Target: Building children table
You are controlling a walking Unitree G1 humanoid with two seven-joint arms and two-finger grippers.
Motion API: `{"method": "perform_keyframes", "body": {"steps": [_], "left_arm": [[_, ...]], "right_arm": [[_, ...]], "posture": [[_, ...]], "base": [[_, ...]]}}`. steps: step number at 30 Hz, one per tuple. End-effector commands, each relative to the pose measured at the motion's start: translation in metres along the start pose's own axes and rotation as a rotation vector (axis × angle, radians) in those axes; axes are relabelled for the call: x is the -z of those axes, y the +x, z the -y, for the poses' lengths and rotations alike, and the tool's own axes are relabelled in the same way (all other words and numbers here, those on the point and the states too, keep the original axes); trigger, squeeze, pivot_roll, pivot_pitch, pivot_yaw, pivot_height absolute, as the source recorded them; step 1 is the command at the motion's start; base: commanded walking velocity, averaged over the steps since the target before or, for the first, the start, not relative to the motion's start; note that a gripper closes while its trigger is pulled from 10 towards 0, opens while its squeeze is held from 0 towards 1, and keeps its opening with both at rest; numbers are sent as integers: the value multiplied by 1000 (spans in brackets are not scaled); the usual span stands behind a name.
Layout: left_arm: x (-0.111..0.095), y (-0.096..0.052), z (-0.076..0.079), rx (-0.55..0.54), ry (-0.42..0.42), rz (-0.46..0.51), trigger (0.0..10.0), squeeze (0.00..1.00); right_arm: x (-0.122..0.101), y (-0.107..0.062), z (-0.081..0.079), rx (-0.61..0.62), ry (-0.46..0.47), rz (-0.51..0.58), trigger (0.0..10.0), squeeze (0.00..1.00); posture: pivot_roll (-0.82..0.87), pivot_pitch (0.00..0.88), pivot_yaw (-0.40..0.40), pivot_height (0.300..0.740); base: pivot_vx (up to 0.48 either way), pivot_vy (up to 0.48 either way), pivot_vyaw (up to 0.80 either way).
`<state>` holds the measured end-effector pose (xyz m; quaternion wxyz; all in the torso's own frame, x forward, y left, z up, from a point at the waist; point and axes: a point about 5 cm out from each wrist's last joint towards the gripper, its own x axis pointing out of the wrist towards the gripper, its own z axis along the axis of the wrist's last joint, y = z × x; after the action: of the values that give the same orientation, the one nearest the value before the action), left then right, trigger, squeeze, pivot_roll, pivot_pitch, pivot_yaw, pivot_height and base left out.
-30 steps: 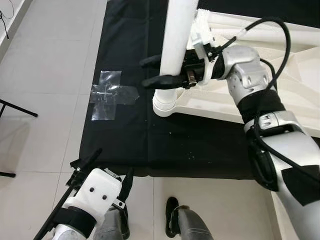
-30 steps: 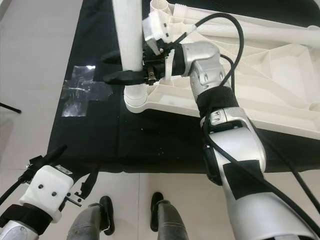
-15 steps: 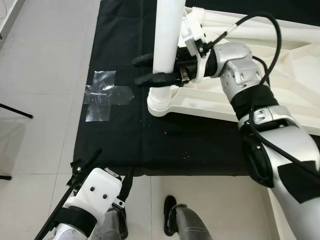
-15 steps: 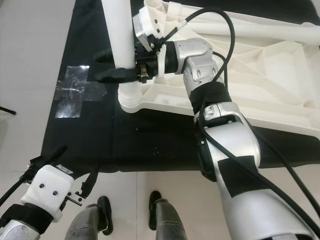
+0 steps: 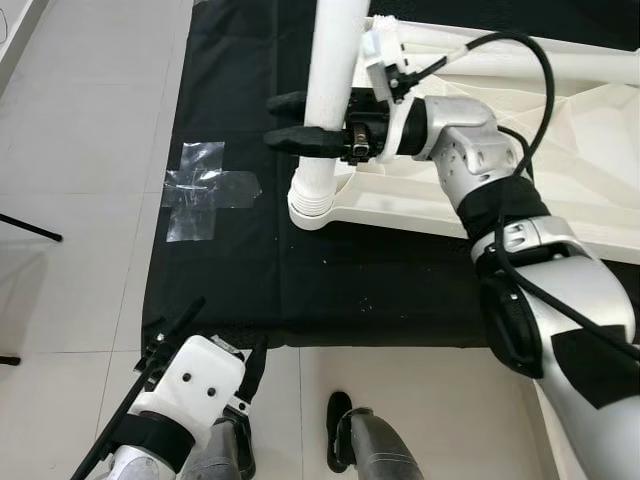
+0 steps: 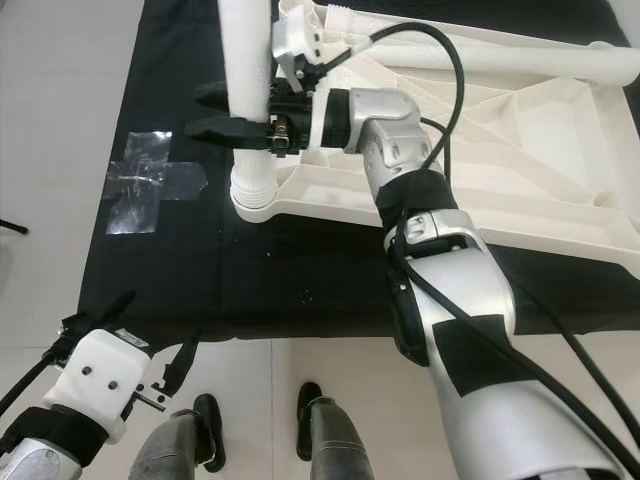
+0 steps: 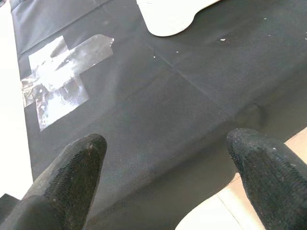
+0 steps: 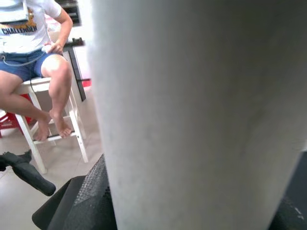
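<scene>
Since the earlier frame the right gripper point(image 5: 300, 120) has shifted only a little sideways, and the leg still stands in its socket. Nearest, the left gripper point(image 5: 205, 335) hangs idle over the near edge of the black cloth point(image 5: 400, 290), its fingers point(image 7: 72, 172) spread wide and holding nothing. Beyond it a clear tape cross point(image 5: 205, 188) lies on the cloth near its left edge. Farther on, the upturned tabletop point(image 5: 580, 150) rests on the cloth, and the leg rises from the socket point(image 5: 312, 205) at its near left corner. The right gripper's two fingers are closed around the leg just above that socket, reaching across from the tabletop side. The leg looks like a hollow plastic tube: light, stiff, smooth, so probably apt to slip or turn in the pads. A low hold near the socket seems best for seating it, since a high one would lever it sideways. In the right wrist view a seated person point(image 8: 33, 57) shows past the leg.
</scene>
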<state>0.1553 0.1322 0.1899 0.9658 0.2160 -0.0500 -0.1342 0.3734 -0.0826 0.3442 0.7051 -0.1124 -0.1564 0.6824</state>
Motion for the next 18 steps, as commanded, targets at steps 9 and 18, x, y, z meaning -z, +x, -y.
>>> {"method": "perform_keyframes", "body": {"steps": [9, 18], "left_arm": [[3, -1, 1, 3, -3, -12, 10000, 0], [3, 0, 1, 1, 0, -11, 10000, 0]], "right_arm": [[19, -3, -13, -93, 4, -18, 10000, 0], [27, 1, -17, -123, -70, -166, 10000, 0]], "posture": [[62, 433, -69, 740], [60, 429, -73, 740]], "base": [[0, 0, 0], [0, 0, 0]]}}
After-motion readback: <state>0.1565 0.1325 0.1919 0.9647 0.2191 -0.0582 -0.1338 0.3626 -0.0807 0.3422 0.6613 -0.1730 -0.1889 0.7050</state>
